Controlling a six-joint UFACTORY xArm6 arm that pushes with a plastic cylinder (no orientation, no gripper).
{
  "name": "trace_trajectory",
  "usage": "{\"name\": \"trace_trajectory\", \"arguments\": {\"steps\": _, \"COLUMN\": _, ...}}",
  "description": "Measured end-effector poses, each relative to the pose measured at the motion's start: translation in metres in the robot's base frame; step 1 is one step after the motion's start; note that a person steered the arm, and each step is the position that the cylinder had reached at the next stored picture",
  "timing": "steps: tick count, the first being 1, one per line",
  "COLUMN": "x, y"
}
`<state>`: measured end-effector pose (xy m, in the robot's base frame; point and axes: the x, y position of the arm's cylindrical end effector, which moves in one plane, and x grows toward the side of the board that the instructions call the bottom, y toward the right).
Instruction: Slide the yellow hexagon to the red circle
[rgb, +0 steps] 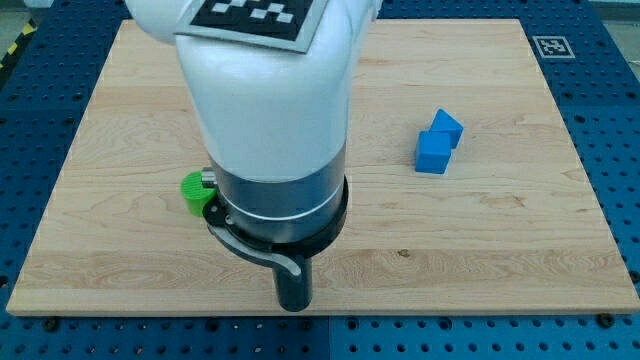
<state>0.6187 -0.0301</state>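
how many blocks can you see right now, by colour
Blue: 2, a small blue plastic cube touching a second blue plastic block
Green: 1, a round green plastic block, partly hidden by the arm
Total: 3 in view; the arm may hide others. My tip is near the view's bottom, touching no block.

1. My tip (294, 305) rests on the board (520, 250), close to its edge at the view's bottom and a little left of the middle.
2. The arm (270, 130) rises straight above my tip and hides the board behind it.
3. The green block (192, 190) lies up and to the view's left of my tip, half hidden behind the arm (its shape cannot be told).
4. The nearer blue block (433, 153) lies up and to the view's right of my tip, well apart.
5. The farther blue block (447, 126) touches it, farther from my tip.
6. A printed tag (551, 46) lies farthest from my tip, in the corner at the view's top right.
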Motion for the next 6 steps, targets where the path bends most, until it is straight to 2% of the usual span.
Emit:
{"name": "trace_trajectory", "arguments": {"steps": 1, "x": -0.011, "y": -0.025}}
{"name": "trace_trajectory", "arguments": {"steps": 3, "x": -0.055, "y": -0.139}}
{"name": "trace_trajectory", "arguments": {"steps": 4, "x": -0.089, "y": -0.173}}
{"name": "trace_trajectory", "arguments": {"steps": 6, "x": -0.105, "y": -0.174}}
